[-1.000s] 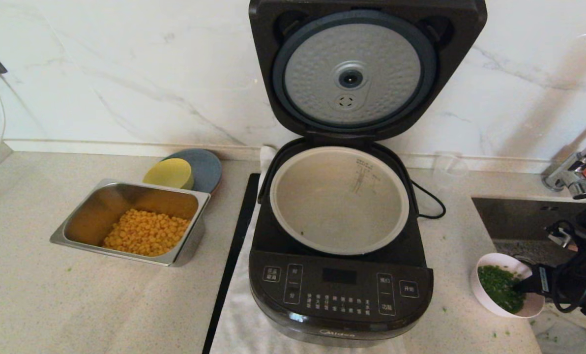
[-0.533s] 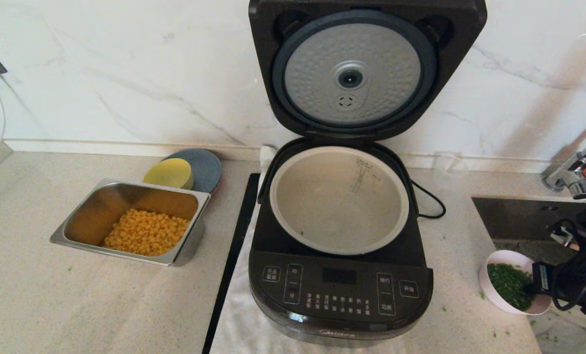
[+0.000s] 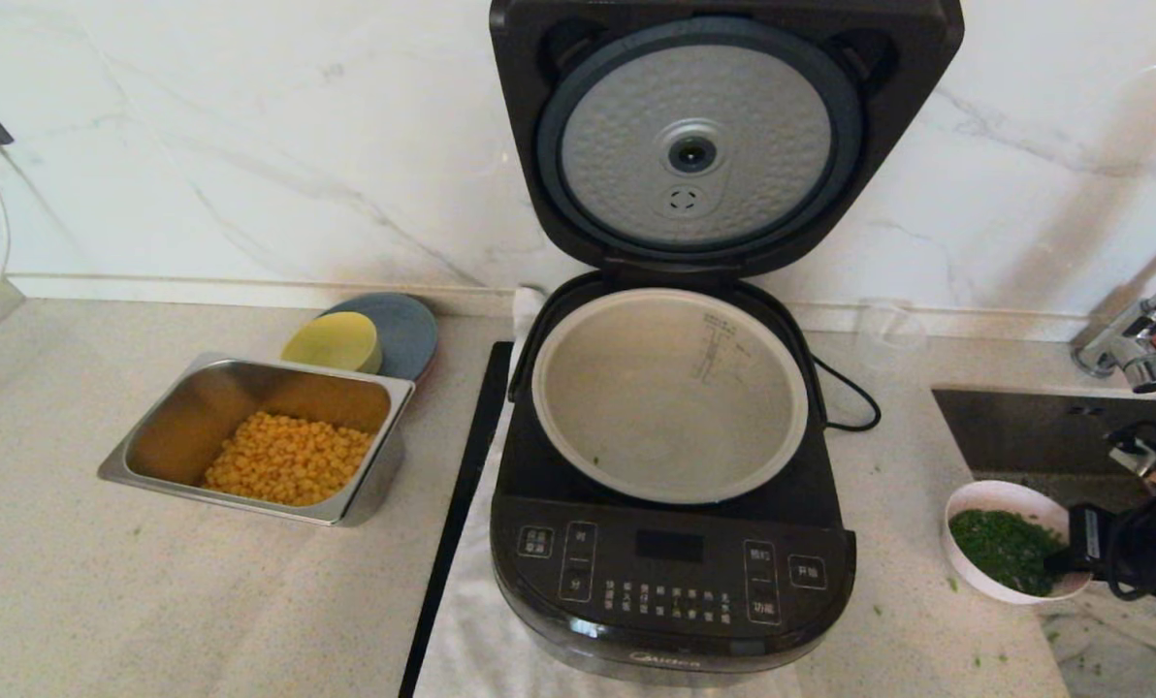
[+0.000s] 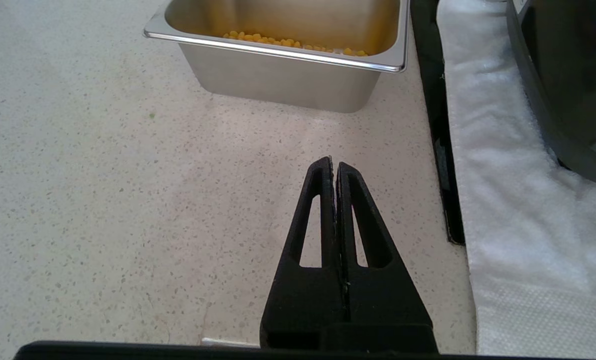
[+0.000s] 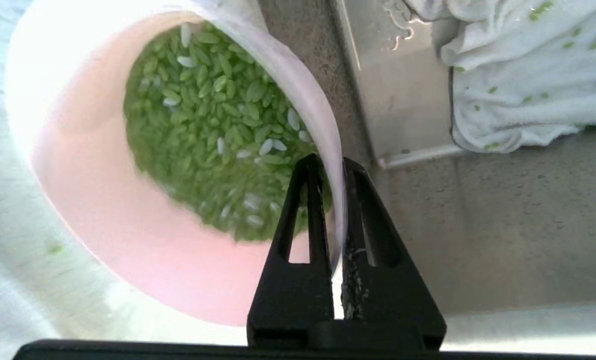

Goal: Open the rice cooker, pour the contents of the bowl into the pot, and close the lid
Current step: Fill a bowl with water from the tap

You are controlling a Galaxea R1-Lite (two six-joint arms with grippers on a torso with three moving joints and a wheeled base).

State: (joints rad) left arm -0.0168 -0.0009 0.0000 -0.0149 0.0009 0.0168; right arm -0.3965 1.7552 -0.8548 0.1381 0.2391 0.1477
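The black rice cooker (image 3: 670, 572) stands at the centre with its lid (image 3: 699, 145) swung up against the wall. Its grey-beige pot (image 3: 670, 393) is nearly bare inside. At the far right, my right gripper (image 3: 1063, 562) (image 5: 332, 165) is shut on the rim of the pale pink bowl (image 3: 966, 572) (image 5: 128, 240), one finger inside and one outside. The bowl holds the green contents (image 3: 1005, 551) (image 5: 213, 130) and hangs slightly tilted over the counter edge by the sink. My left gripper (image 4: 333, 162) is shut on nothing, low over the counter left of the cooker.
A steel tray (image 3: 151, 460) (image 4: 278, 80) of corn kernels sits to the left, with a yellow bowl (image 3: 334, 341) on a grey plate behind it. The sink (image 3: 1043, 427) and tap (image 3: 1136, 349) are at the right. A white cloth (image 5: 518, 75) lies in the sink.
My right gripper has carried the bowl a little right and up, away from its earlier spot. The bowl now sits more level. The left arm has not moved.
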